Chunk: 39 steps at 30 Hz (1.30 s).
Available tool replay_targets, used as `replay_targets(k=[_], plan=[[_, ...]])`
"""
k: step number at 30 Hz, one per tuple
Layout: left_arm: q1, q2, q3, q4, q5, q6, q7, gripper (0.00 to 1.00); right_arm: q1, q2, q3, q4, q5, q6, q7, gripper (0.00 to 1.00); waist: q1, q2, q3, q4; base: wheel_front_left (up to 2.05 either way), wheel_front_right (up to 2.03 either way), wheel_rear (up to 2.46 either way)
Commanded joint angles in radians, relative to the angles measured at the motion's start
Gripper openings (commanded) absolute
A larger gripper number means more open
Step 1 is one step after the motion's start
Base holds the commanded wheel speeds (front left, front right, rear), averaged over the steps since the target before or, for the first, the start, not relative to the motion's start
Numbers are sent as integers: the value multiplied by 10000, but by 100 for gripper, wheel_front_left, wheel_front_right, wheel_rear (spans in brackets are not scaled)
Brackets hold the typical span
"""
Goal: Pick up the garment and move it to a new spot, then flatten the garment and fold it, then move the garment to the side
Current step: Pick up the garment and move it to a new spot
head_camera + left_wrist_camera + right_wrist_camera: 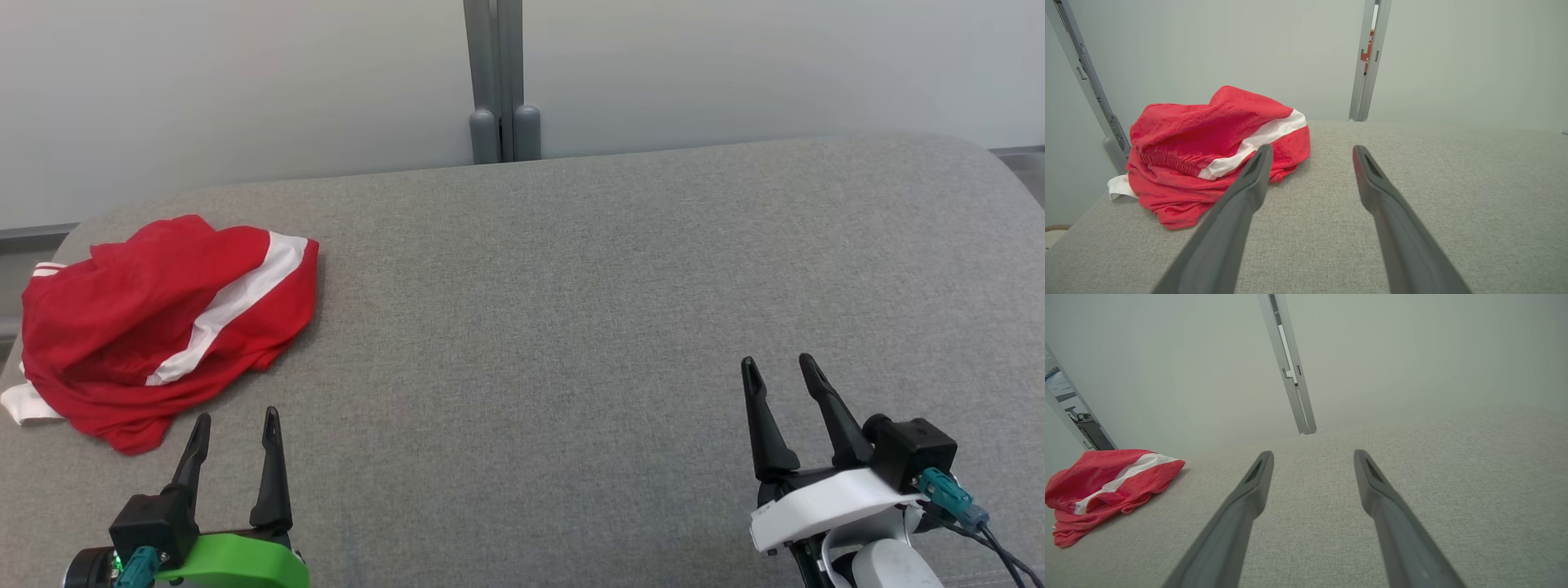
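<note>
Grey surface; bunched garment, shape unclear.

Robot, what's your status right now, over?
Status: left gripper open, empty; right gripper open, empty. Red garment crumpled, untouched, left end of cushion, just ahead of left gripper. Nothing in the way.

Garment on padded surface, far left, left end effector just before it, right end effector far right
</note>
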<state>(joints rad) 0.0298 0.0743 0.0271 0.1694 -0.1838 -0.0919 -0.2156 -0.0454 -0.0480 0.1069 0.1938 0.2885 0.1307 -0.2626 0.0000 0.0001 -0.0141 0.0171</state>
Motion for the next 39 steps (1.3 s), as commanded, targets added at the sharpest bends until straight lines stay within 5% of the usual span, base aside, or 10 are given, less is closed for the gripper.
replay_targets(k=[1, 17, 39], plan=[[128, 74, -12, -17, -45, 61, 9, 100, -24, -42, 3, 27, 43, 0, -35, 100, 0, -1, -1, 7, 0, 0, 0], [167, 281, -24, -64, -131, 246, 197, 100, 100, -43, 83, 148, 68, 0, -34, 100, 0, -1, -23, 402, 0, 0, 0], [369, 528, 82, -252, -307, 637, 452, 100, 208, -42, 94, 338, -194, 0, -34, 100, 0, -1, -33, 2476, 0, 0, 0]])
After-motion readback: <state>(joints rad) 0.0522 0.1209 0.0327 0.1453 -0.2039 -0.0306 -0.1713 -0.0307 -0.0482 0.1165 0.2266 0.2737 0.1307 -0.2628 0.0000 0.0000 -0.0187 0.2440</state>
